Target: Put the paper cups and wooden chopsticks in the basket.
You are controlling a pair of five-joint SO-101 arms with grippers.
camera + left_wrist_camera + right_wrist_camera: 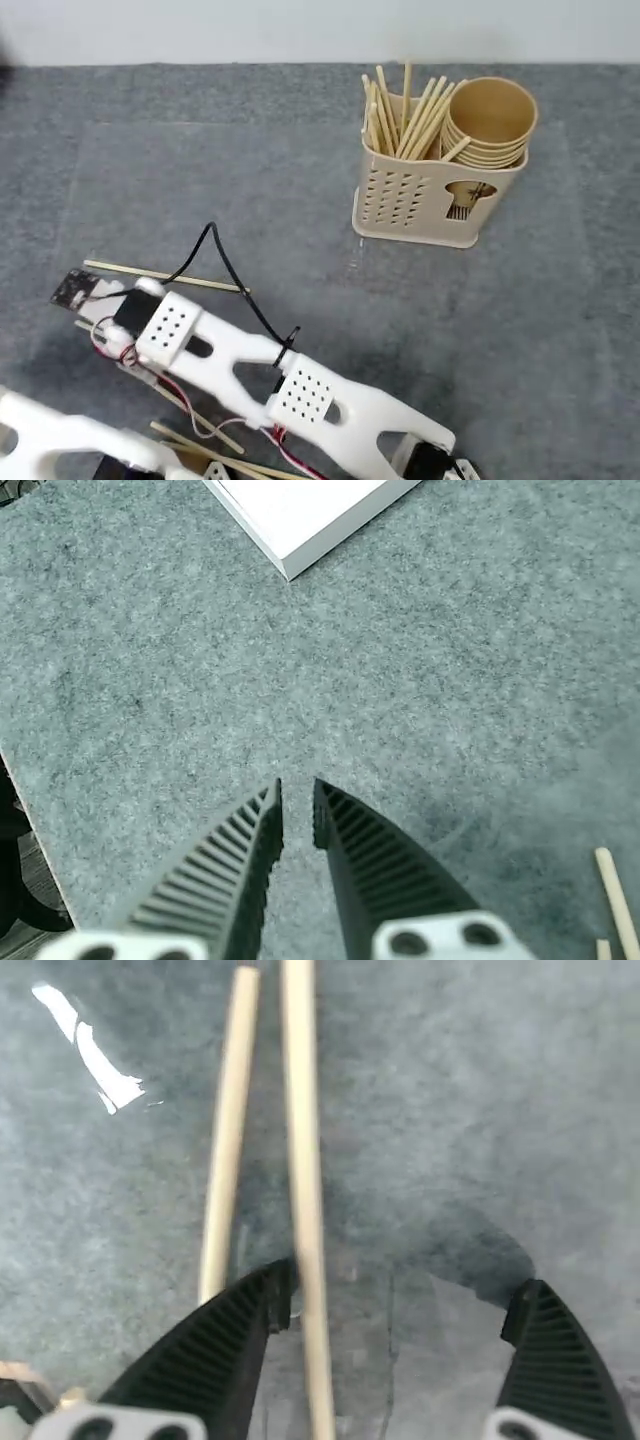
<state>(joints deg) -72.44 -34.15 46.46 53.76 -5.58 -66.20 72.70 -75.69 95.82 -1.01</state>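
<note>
The right end effector (pixel 405 1285) hangs low over the grey surface (pixel 300 180) at the near left, released, its jaws spread wide. One loose chopstick (pixel 305 1210) lies flat in the gap, hard against one jaw and well off the other. Its long axis runs straight out ahead along the line of the fingers, so the jaws would close across its thin width. A second chopstick (pixel 225 1160) lies just beside it, nearly parallel and outside that same jaw. The coming grasp looks likely to need a small sideways shift to centre the first stick and keep the second out.

The left end effector (pixel 297 790) is all but closed on nothing over bare felt, so the right arm is plainly the nearer one. More sticks (pixel 205 445) lie at the near edge. The basket (pixel 420 200) stands well apart at the far right, already holding stacked paper cups (pixel 490 120) and a sheaf of upright chopsticks (pixel 405 110)
</note>
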